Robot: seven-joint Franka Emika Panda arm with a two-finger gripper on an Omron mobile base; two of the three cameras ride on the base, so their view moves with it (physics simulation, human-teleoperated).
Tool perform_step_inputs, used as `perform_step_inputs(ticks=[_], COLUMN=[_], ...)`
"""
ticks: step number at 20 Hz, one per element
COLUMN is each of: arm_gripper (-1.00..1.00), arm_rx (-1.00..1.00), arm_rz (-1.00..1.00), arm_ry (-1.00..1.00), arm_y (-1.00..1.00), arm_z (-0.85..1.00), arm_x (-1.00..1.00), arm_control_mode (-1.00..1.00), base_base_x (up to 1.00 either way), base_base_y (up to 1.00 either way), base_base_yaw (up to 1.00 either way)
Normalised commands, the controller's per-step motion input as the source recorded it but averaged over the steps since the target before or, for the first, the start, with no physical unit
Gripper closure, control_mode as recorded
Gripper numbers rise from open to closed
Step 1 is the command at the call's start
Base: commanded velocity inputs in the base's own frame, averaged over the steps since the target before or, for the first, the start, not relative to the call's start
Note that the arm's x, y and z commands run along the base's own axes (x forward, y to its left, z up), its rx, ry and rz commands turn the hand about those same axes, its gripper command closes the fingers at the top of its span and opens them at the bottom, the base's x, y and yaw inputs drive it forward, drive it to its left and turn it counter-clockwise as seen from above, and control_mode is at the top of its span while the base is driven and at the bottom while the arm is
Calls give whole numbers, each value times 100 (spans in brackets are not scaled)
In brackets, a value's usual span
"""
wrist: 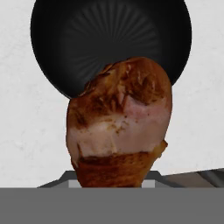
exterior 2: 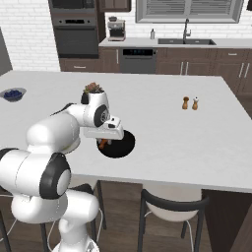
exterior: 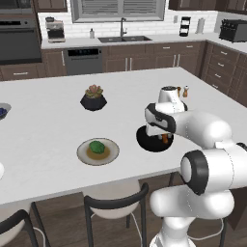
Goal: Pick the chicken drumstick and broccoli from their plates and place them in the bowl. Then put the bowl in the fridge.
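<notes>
The chicken drumstick point(wrist: 120, 127), reddish-brown with a pale patch, hangs in my gripper point(exterior: 165, 138) just over the near side of the glossy black bowl point(exterior: 147, 142). From the right base view the drumstick point(exterior 2: 103, 143) shows as an orange bit under the hand, at the left edge of the bowl point(exterior 2: 123, 142). In the hand view the meat shows between the fingertips, and the bowl point(wrist: 109, 39) lies beyond it. The broccoli point(exterior: 97, 146) sits on the grey-rimmed plate point(exterior: 83, 147) to the bowl's left. The fridge is out of view.
A succulent in a black pot point(exterior: 93, 98) stands behind the plate. Two shakers point(exterior 2: 190, 103) stand further right on the island. A small bowl of blue berries point(exterior 2: 12, 93) sits at the far left. Dark chairs point(exterior: 116, 207) stand along the near edge.
</notes>
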Motion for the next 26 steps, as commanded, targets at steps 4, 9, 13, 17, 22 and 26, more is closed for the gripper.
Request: perform_step_inputs(ticks=[4,9,13,17,22,26], arm_gripper=[100,100,100,100,100,100], arm_rx=[0,0,0,0,0,1], arm_rz=[0,0,0,0,0,0], arm_ry=[0,0,0,0,0,0], arm_y=[-1,-3,-13,-9,-2,0], arm_z=[-16,-26,-38,-50,-45,-28], arm_x=[67,66,41,25,6,2], arm_control_mode=[-100,-100,-100,-100,-100,-100], base_base_x=[0,0,0,0,0,0], base_base_y=[0,0,0,0,0,0], base_base_yaw=[0,0,0,0,0,0])
